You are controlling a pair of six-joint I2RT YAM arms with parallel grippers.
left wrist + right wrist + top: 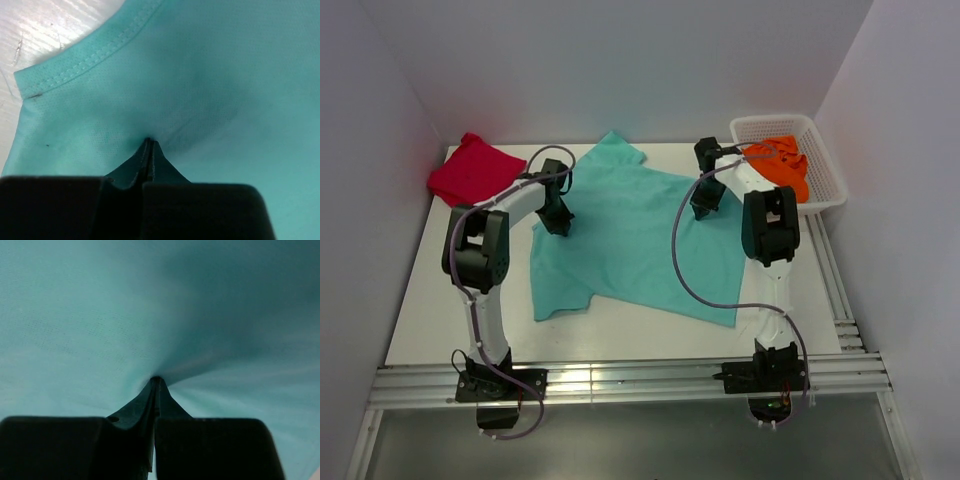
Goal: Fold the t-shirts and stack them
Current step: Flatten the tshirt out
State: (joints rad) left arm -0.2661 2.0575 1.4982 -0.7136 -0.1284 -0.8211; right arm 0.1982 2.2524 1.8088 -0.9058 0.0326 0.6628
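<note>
Teal-green t-shirt (630,240) is found spread across the middle of the white table (430,300) in the top view, skewed and wrinkled, with one sleeve pointing to the upper centre. Left gripper (149,144) is seen in its wrist view with jaws pressed together and a pucker of teal cloth drawn to the tips. A stitched hem crosses the upper left of that frame, with bare table beyond it. Right gripper (156,381) is likewise closed, with teal fabric gathered at its tips. The rest of that frame is filled by cloth, dark and blurred toward the upper right. How much fabric is caught in either pair of jaws is hidden by the fingers. Crimson-red t-shirt (472,168) lies as a compact shape at the table's upper left corner. Orange t-shirt (782,165) is bunched in the white mesh basket (772,122) at upper right, its left edge partly covered by the right arm.
</note>
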